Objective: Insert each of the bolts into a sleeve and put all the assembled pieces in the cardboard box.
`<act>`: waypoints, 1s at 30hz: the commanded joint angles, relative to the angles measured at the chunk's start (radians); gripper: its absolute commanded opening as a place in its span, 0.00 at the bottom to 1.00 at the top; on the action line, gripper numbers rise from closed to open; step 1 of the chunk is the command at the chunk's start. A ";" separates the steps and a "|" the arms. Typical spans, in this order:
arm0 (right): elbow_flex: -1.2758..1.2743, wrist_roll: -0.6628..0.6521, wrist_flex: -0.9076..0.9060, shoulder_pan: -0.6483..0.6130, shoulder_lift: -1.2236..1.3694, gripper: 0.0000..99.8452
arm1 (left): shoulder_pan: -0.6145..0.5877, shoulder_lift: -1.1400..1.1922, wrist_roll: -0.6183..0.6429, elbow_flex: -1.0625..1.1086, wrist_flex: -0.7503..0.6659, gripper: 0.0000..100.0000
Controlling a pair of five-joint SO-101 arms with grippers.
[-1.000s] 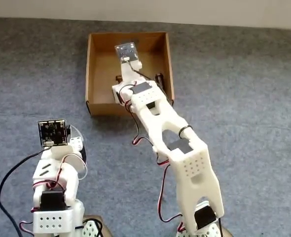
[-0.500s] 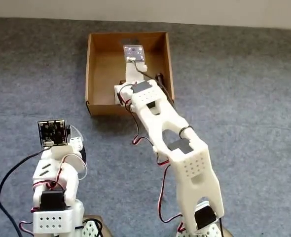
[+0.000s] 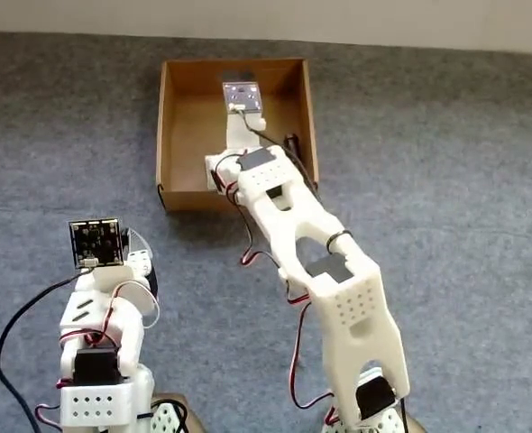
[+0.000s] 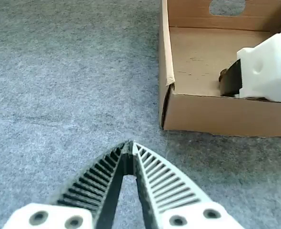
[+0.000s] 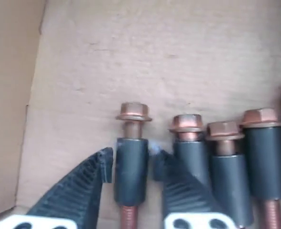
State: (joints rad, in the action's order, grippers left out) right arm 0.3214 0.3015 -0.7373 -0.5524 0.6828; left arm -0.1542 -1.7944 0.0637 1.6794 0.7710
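My right arm (image 3: 320, 262) stretches into the cardboard box (image 3: 162, 135). Inside it, my right gripper (image 5: 132, 160) stands slightly open around one assembled piece (image 5: 131, 171), a copper bolt in a black sleeve lying on the box floor (image 5: 155, 57). A narrow gap shows between the sleeve and each finger. Several more sleeved bolts (image 5: 226, 167) lie side by side right beside it, bolt heads pointing the same way. My left gripper (image 4: 129, 145) is shut and empty, low over the grey carpet, a short way in front of the box's near corner (image 4: 166, 105).
Grey carpet (image 3: 446, 162) covers the table all around the box. The box's side wall (image 5: 12, 95) rises close to the right gripper. My left arm (image 3: 99, 307) is folded back at the near left, well away from the box.
The right arm's wrist has swung a little to the right and deeper into the box. The left arm has not moved.
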 commanded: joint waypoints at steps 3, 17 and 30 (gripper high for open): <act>0.053 0.011 -0.007 0.031 -0.022 0.14 | -0.010 0.002 -0.006 0.018 0.000 0.01; 0.091 0.008 -0.228 0.140 -0.417 0.05 | -0.010 0.002 -0.006 0.018 0.000 0.01; 0.087 0.008 -0.542 0.179 -0.774 0.04 | -0.010 0.002 -0.006 0.018 0.000 0.01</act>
State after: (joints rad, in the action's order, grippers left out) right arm 0.3705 0.3015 -1.2068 -0.3821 0.0138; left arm -0.1542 -1.7944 0.0637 1.6794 0.7710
